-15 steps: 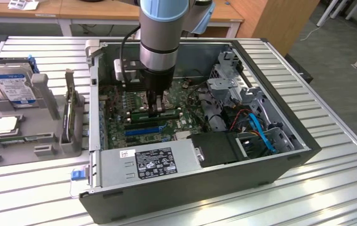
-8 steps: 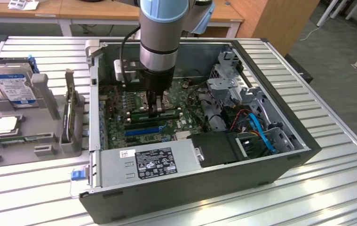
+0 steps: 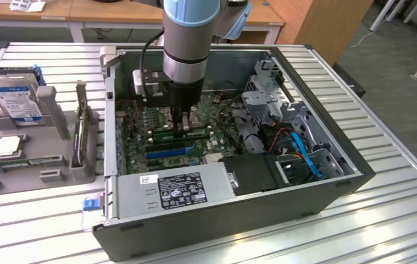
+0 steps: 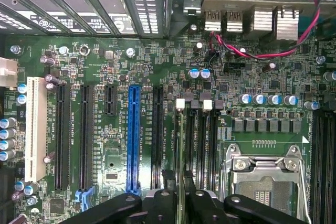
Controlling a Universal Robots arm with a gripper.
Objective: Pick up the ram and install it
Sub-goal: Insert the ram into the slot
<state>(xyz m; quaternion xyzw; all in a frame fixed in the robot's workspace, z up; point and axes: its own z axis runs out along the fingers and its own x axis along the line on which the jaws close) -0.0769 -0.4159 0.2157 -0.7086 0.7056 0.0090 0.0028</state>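
Found the gripper (image 3: 186,122) lowered deep into the open case (image 3: 230,225), close above the motherboard (image 4: 100,192). Saw the ram (image 4: 182,150) edge-on from above, upright and in line with the black memory slots (image 4: 207,145), between the blue slot (image 4: 133,135) and the CPU socket (image 4: 265,182). Saw the fingers (image 4: 164,203) standing one on each side of the ram's near end, closed on it, with no clear gap to the stick on either side. Took that for a clamp rather than a loosened stance.

Judged the pick-up done and the carry to the board done as well. Judged the ram placed in its slot, since it ran straight along the slot and showed no tilt. Could not tell whether it had gone fully home. Could not tell either whether the white clip (image 4: 181,103) at its far end had latched. Reckoned the seating left to confirm, and little else.

Noted a hard drive (image 3: 14,99) in the rack (image 3: 54,143) on the exterior view's left, outside the case and well apart from the gripper.
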